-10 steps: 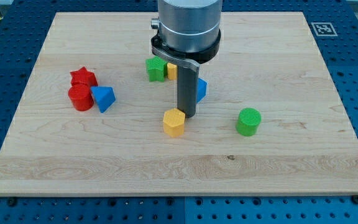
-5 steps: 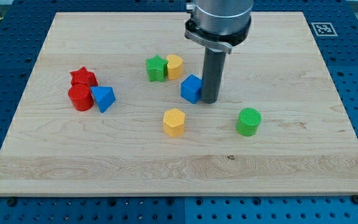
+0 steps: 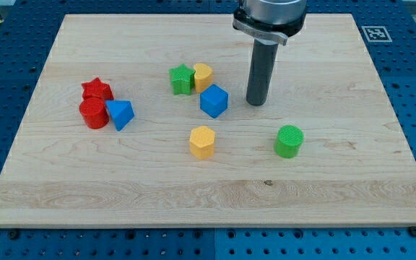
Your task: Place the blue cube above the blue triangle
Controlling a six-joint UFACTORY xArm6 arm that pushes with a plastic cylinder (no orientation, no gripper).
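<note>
Our tip (image 3: 257,103) sits just off the blue cube's (image 3: 214,100) right side, a small gap of bare board between them, so we're touching nothing right now. It's a plain rod, no jaws, so nothing to open or close; it's simply free of any block.

The cube is the landmark for everything. Well off to its left and a touch lower sits the blue triangle (image 3: 120,113), pressed up against the red cylinder (image 3: 92,114), with the red star (image 3: 96,90) right behind that. Up-left of the cube, pretty close, are the green star (image 3: 182,79) and the yellow block (image 3: 203,76), side by side. Below the cube is the yellow hexagon (image 3: 202,141); right and lower, past our tip, the green cylinder (image 3: 289,140).

So what matters: we're on the cube's right, the goal spot is to its left, above the triangle. We reckon that's roughly the correct side for a leftward shove. The catch is that the target also sits a bit higher than the cube, and the green star and yellow block crowd that upper-left route. Probably best to push left under those two first, then nudge it up from below.
</note>
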